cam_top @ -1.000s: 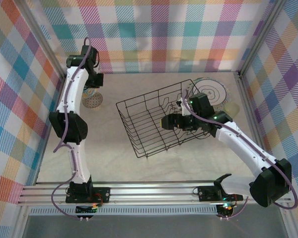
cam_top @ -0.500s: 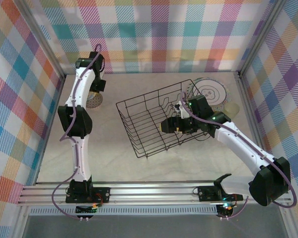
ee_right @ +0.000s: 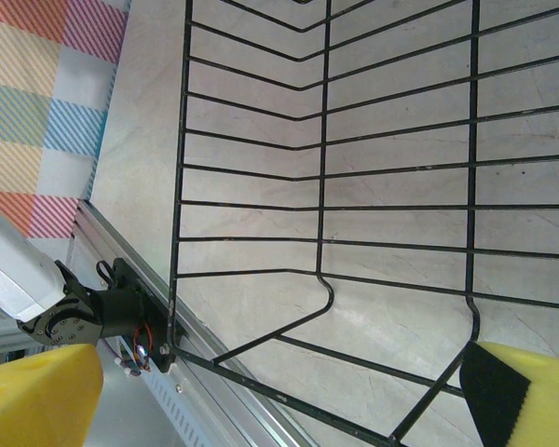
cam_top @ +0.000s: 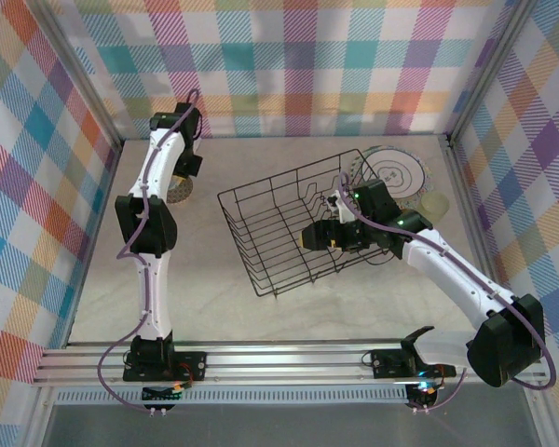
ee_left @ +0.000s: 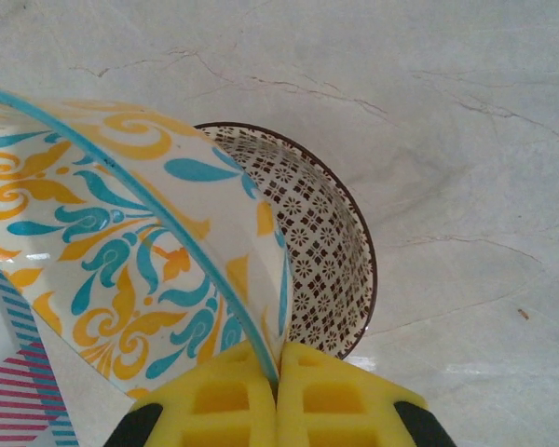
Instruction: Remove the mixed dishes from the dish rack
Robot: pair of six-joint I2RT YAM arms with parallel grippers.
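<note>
**Top external view.** The left pincer [cam_top: 184, 177] hangs over the far left part of the tabletop [cam_top: 214, 307], well apart from the dish rack [cam_top: 279, 228]. Its jaw state cannot be read from this height. The right pincer [cam_top: 307, 237] sits above the interior of the dish rack, over the side nearer the right arm. Beyond the right pincer, outside the far right corner of the rack, a cream plate with dark line pattern [cam_top: 399, 172] lies flat on the tabletop. A pale-green cup [cam_top: 435, 202] stands just beside that plate. No dish is visible among the rack wires; the strip under the right arm is hidden.

**Left wrist view.** The left pincer [ee_left: 278, 368] is clamped narrow on the rim of a blue-and-yellow patterned bowl [ee_left: 121, 261], one yellow finger [ee_left: 214, 400] on each side of the wall. The bowl is tilted in the grip. Directly below and ahead of the pincer, a brown-patterned bowl [ee_left: 331, 251] rests upright on the tabletop, partly covered by the held bowl. Whether the two bowls touch cannot be told.

**Right wrist view.** The right pincer [ee_right: 279, 396] stands wide and carries nothing. Below and ahead of it are bare dish rack [ee_right: 324, 186] wires with the tabletop showing through them.

**Progress.** Judged from these views, unloading is close to complete: plate, cup and one bowl are already out of the rack. The outstanding step appears to be setting down the held bowl, probably into or beside the brown-patterned bowl. The right pincer has no visible dish beneath it to collect.
</note>
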